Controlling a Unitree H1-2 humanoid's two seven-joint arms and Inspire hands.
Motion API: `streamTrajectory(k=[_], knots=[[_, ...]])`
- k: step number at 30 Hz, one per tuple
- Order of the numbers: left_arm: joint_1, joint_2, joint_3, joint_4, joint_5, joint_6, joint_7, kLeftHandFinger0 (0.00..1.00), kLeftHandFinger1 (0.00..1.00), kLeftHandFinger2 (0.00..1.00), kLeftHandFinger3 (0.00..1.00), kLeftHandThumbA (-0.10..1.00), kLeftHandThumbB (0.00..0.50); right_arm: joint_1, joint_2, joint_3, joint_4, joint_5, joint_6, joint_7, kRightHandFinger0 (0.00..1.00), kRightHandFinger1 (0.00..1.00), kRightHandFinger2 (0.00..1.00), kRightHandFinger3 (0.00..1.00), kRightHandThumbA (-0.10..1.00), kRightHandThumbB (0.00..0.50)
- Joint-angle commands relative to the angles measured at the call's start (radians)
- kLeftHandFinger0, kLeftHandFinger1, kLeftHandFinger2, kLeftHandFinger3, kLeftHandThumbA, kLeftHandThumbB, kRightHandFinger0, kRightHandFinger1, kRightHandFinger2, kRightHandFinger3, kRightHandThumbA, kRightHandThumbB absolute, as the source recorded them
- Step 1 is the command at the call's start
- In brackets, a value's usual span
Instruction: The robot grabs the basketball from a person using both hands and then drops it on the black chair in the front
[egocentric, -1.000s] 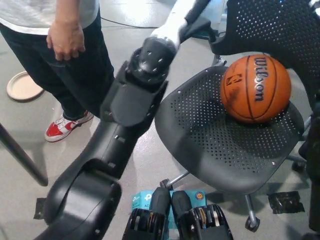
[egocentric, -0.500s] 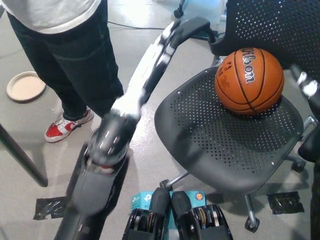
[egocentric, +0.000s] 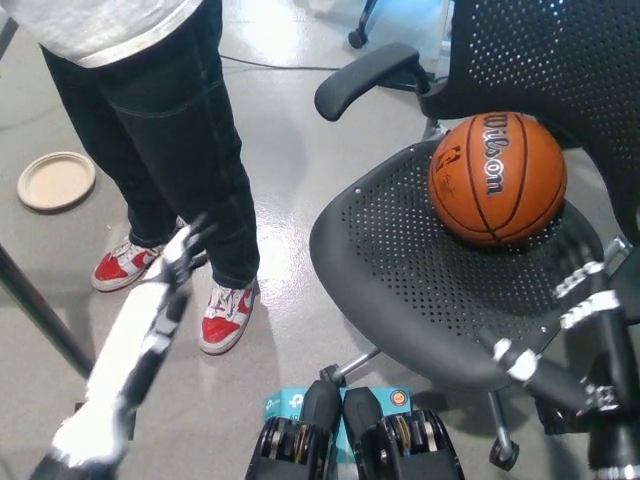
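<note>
Left robot hand (egocentric: 180, 255) lowered, fingers spread, empty; right robot hand at lower right; basketball (egocentric: 497, 177) stays on chair (egocentric: 420, 290).

The black chair (egocentric: 420, 290) stands on the grey floor (egocentric: 290, 170), and the basketball (egocentric: 497, 178) rests on its perforated seat near the backrest. A round tan plate (egocentric: 56, 180) lies on the floor at the left, near a person's red-and-white shoes (egocentric: 225, 315).

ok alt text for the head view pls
An orange basketball rests on the seat of a black mesh chair, untouched. The white left hand hangs blurred at lower left near a standing person; the black right hand is at lower right.
</note>
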Motion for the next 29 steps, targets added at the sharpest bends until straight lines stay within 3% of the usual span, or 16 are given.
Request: streamTrajectory(k=[1,3,4,6,7,8,10,14,29], knots=[[0.038,0.016,0.04,0.03,-0.086,-0.161,-0.01,1.0,1.0,1.0,1.0,1.0,0.26,-0.003,-0.018,0.027,0.037,-0.15,-0.157,0.042,1.0,1.0,1.0,1.0,1.0,0.286],[0.056,0.011,0.054,0.064,-0.078,-0.167,-0.003,1.0,1.0,1.0,1.0,1.0,0.254,-0.002,-0.019,0.03,0.091,-0.176,-0.176,0.034,1.0,1.0,1.0,1.0,1.0,0.285],[0.074,0.001,0.064,0.098,-0.085,-0.167,0.004,1.0,1.0,1.0,1.0,1.0,0.261,-0.001,-0.02,0.03,0.151,-0.19,-0.216,0.027,1.0,1.0,1.0,1.0,1.0,0.255],[0.097,-0.001,0.072,0.175,-0.077,-0.211,0.002,1.0,1.0,1.0,1.0,1.0,0.236,0.014,-0.011,0.03,0.214,-0.147,-0.209,0.038,1.0,1.0,1.0,1.0,1.0,0.253],[0.102,-0.006,0.073,0.211,-0.084,-0.226,-0.003,1.0,1.0,1.0,1.0,1.0,0.234,0.023,-0.006,0.026,0.236,-0.129,-0.216,0.04,1.0,1.0,1.0,1.0,1.0,0.227],[0.109,-0.01,0.075,0.228,-0.085,-0.228,-0.001,1.0,1.0,1.0,1.0,1.0,0.251,0.028,-0.003,0.025,0.249,-0.119,-0.222,0.043,1.0,1.0,1.0,1.0,1.0,0.213],[0.132,-0.018,0.081,0.273,-0.091,-0.235,0.002,1.0,1.0,1.0,1.0,1.0,0.256,0.045,0.002,0.024,0.293,-0.11,-0.242,0.047,1.0,1.0,1.0,1.0,1.0,0.211],[0.167,-0.019,0.085,0.338,-0.084,-0.29,-0.001,1.0,1.0,1.0,1.0,1.0,0.21,0.069,0.01,0.021,0.364,-0.094,-0.276,0.056,1.0,1.0,1.0,1.0,1.0,0.227],[0.175,-0.017,0.074,0.357,-0.045,-0.281,0.005,1.0,1.0,1.0,1.0,1.0,0.198,0.084,0.004,-0.01,0.37,-0.05,-0.248,0.094,1.0,1.0,1.0,1.0,1.0,0.226]])
